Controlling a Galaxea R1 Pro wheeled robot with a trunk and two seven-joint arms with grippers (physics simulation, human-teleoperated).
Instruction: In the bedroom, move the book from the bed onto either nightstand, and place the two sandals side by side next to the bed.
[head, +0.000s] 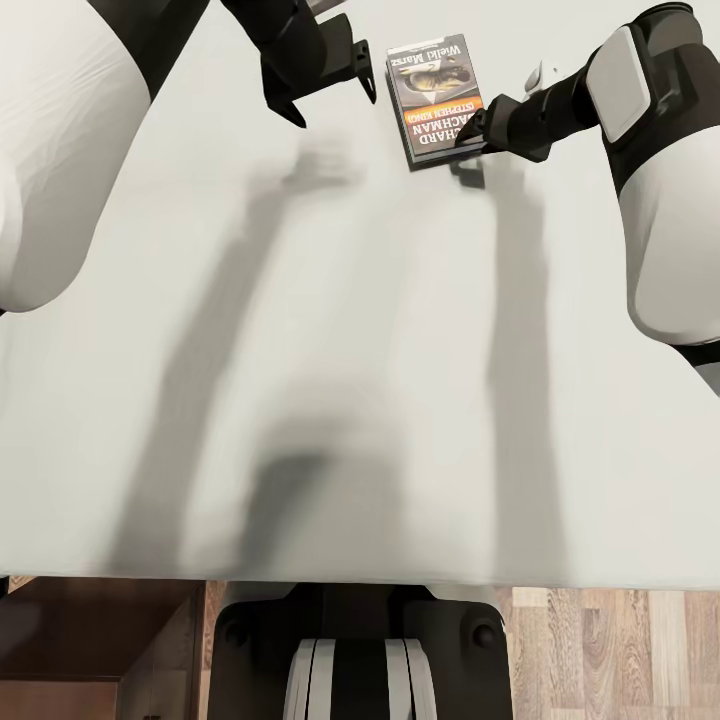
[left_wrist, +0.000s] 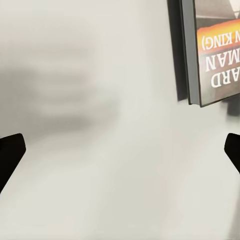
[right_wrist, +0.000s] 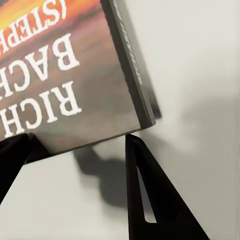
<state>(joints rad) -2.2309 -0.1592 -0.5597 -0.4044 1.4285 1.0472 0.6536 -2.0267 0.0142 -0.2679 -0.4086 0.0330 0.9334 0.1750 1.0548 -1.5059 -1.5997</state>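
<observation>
The book (head: 435, 95) lies on the bed's off-white mattress (head: 350, 350) at the far side, its dark cover with the orange band and white lettering facing up. My right gripper (head: 472, 135) is open at the book's near right corner; in the right wrist view the near side of the book (right_wrist: 65, 75) runs across the two spread fingers of that gripper (right_wrist: 75, 139), one fingertip (right_wrist: 129, 142) touching its edge. My left gripper (head: 330, 100) hovers open over bare mattress just left of the book (left_wrist: 217, 50), with nothing in the gripper (left_wrist: 120, 155).
The mattress spans nearly the whole head view. Its near edge runs along the bottom, with wood-plank floor (head: 610, 650) at the lower right, dark brown wood (head: 90, 630) at the lower left, and my base (head: 360, 660) against the bed.
</observation>
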